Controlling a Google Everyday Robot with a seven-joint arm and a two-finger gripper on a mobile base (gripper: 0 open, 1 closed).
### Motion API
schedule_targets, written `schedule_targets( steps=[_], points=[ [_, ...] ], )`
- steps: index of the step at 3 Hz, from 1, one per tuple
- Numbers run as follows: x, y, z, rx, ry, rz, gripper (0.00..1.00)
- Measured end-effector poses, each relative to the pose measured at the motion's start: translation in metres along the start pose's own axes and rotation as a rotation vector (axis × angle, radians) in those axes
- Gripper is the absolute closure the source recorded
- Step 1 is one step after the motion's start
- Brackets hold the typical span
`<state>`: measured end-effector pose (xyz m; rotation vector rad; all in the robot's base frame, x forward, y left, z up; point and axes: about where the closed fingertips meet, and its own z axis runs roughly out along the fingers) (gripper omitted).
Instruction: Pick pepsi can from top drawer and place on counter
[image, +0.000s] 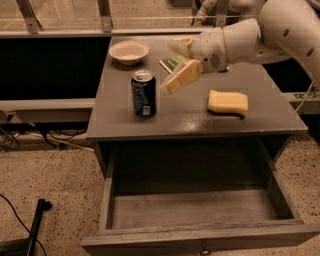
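Observation:
The pepsi can (143, 93) stands upright on the counter (190, 116), near its front left. My gripper (176, 64) is open and empty, above the counter just right of and behind the can, clear of it. One cream finger (182, 76) points down-left toward the can, the other (180, 46) sits higher. The top drawer (200, 212) is pulled fully out below the counter, and nothing shows inside it.
A yellow sponge (228, 102) lies on the counter's right part. A cream bowl (129, 51) stands at the back left. A green packet (173, 63) lies behind the gripper. A black bench runs on the left, with cables on the floor.

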<state>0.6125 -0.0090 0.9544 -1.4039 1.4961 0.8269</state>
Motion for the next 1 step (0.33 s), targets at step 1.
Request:
schedule_targets(
  steps=[1],
  points=[
    [-0.0014,0.0001,-0.0066,0.003,0.014,-0.004,0.00]
  ],
)
